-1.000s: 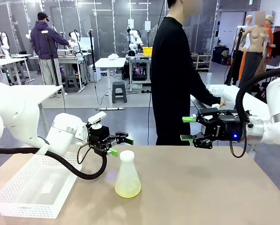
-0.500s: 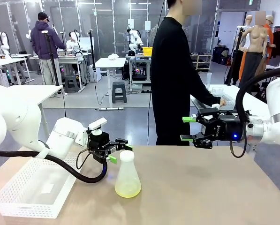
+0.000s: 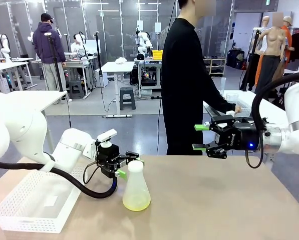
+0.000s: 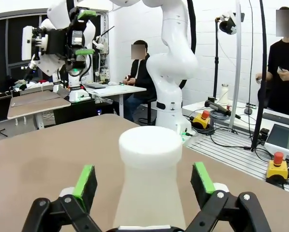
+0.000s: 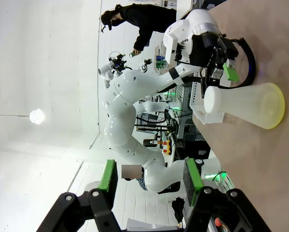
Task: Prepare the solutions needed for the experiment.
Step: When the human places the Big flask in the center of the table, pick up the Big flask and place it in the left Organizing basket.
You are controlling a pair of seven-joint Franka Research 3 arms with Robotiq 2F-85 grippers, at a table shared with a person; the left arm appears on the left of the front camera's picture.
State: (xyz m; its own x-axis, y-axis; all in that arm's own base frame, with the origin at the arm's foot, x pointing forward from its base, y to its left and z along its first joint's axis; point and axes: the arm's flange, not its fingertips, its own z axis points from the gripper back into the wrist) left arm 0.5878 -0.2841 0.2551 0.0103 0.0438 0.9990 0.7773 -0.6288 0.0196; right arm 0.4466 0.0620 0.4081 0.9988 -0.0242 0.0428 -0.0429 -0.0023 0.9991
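You are at the approach step: the left tool (image 3: 130, 163) is lined up on the neck of the flask (image 3: 136, 186), not yet gripping it. In the left wrist view the neck (image 4: 150, 183) stands between the two green pads (image 4: 85, 180), with a clear gap on either side, so the jaws are wide and hold nothing. The flask stands upright near the middle of the surface (image 3: 224, 200), just beside the white basket (image 3: 34, 200). The solution (image 3: 136, 203) lies as a shallow yellow-green layer at the flask's bottom.

Your next move, as I judge it, is to close evenly on the neck. Keep it centred so neither pad pushes first and tips the flask. The neck looks smooth and tapered, so a low grip could slide upward; take it slowly and lift straight.

The left arm comes in low from the side, forearm nearly level with the surface, wrist turned so the fingers point horizontally at the neck. The right tool (image 3: 203, 137) hangs well apart, above the far right edge of the surface, held level and pointing inward. Its jaws are partly spread and empty.
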